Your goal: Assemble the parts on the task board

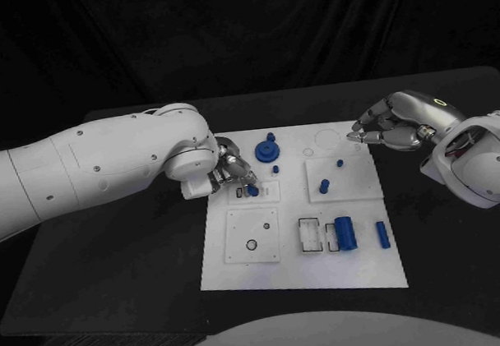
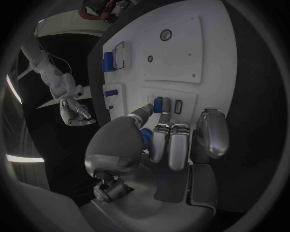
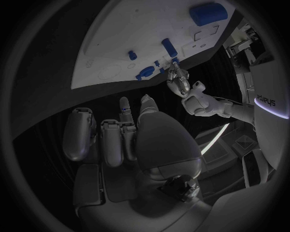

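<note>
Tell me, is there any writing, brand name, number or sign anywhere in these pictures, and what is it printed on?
"sharpa": seemingly this word, running sideways on the robot's white body panel in the right wrist view; the letters are small and I cannot be sure of each.
Task board: no words or numbers that can be read, just outlines and holes.
Left robot hand and right robot hand: no readable marking.

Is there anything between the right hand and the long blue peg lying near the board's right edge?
Nothing visible. The right hand hovers over the task board's far right corner, and bare board lies between it and the blue peg.
</note>
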